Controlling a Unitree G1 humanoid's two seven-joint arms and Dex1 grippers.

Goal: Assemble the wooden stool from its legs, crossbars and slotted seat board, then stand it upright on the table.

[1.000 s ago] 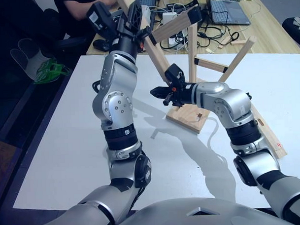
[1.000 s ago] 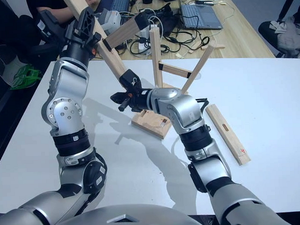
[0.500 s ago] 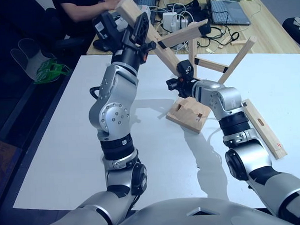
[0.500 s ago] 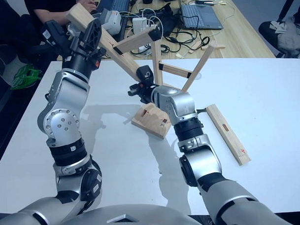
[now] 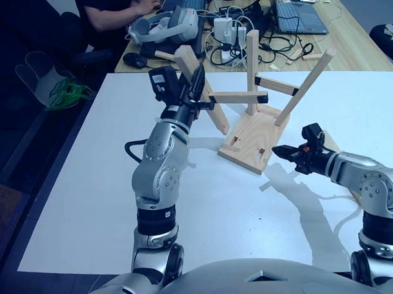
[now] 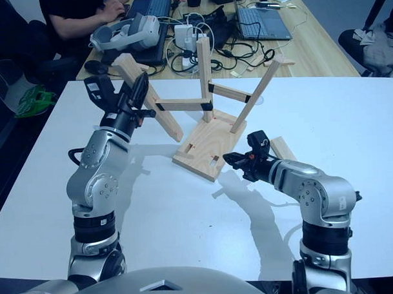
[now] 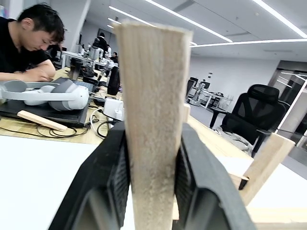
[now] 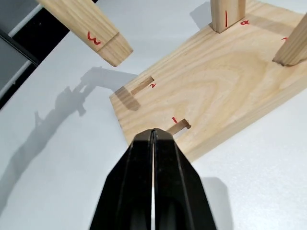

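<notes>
My right gripper (image 8: 152, 132) is hovering empty, fingers pressed together, tips pointing at the near edge of the slotted seat board (image 8: 225, 81), just short of it. The board is lying flat on the white table (image 5: 88, 176), open slots (image 8: 180, 125) facing up, legs (image 5: 252, 71) standing in it farther back. My left gripper (image 7: 151, 158) is clamping a slanted leg (image 5: 218, 117). Its wrist camera is showing wood pinched between both pads, while my right wrist camera is showing that leg's lower end hanging clear beside the board. A crossbar (image 5: 237, 97) is running from it toward an upright leg.
</notes>
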